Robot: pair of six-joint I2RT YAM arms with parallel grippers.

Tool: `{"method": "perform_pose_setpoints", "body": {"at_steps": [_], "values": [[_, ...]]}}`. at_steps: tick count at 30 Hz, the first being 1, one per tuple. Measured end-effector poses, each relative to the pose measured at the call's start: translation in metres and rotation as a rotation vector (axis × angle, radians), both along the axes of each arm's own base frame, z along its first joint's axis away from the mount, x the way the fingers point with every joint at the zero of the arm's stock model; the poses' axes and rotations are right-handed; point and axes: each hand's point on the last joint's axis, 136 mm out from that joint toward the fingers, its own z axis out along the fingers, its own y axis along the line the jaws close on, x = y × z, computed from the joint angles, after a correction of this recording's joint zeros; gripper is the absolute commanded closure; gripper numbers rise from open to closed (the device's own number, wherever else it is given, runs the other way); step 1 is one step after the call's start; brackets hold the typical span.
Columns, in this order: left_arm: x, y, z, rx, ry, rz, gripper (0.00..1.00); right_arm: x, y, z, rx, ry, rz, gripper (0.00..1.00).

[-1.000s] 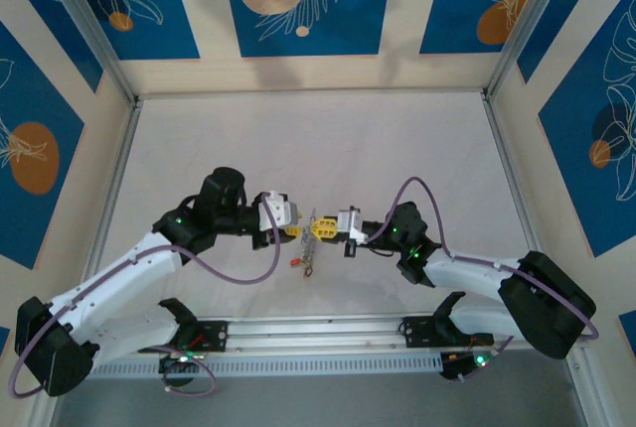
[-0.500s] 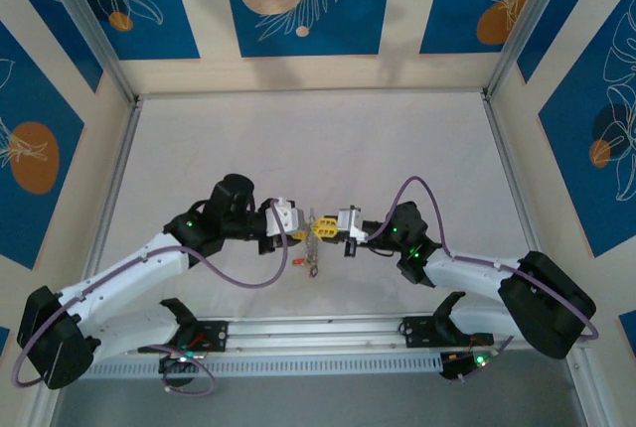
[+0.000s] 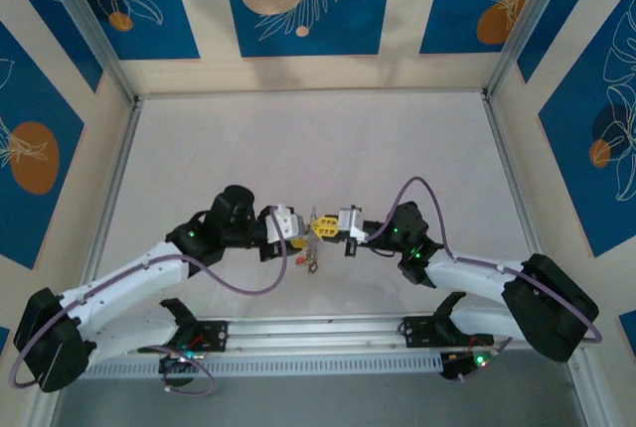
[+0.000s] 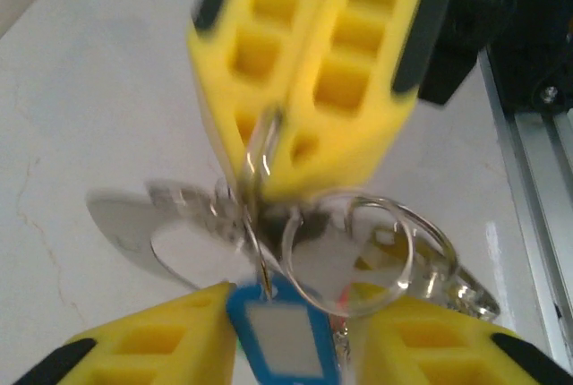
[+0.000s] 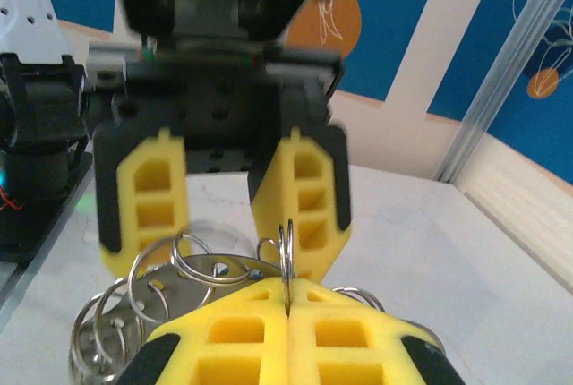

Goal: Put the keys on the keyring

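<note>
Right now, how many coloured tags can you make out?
2: a red tag, and a blue one inside the open left pincer and below the right pincer, which is shut on the keyring. Others may be hidden behind the pincers.

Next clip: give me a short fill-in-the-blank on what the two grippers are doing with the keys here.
The right gripper is ___ on the thin wire of the keyring.
The left gripper, facing it, has its jaws ___.
In the left wrist view, the tag between the left gripper's fingers is ___.
Missing words: shut; open; blue.
</note>
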Motion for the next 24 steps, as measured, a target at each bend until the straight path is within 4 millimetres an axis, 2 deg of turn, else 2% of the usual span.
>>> {"method": "perform_pose_setpoints", "body": {"at_steps": [3,15,24], "values": [[-0.002,0.007,-0.006,0.006,0.008,0.027,0.56,-0.002,-0.002,0.006,0.012,-0.018,0.016,1.0],[0.001,0.009,-0.002,-0.01,-0.004,0.059,0.53,-0.015,-0.002,0.004,0.008,-0.023,0.097,1.0],[-0.002,0.0,-0.002,-0.035,0.013,0.011,0.53,-0.024,-0.001,0.003,0.004,-0.024,0.154,1.0]]}}
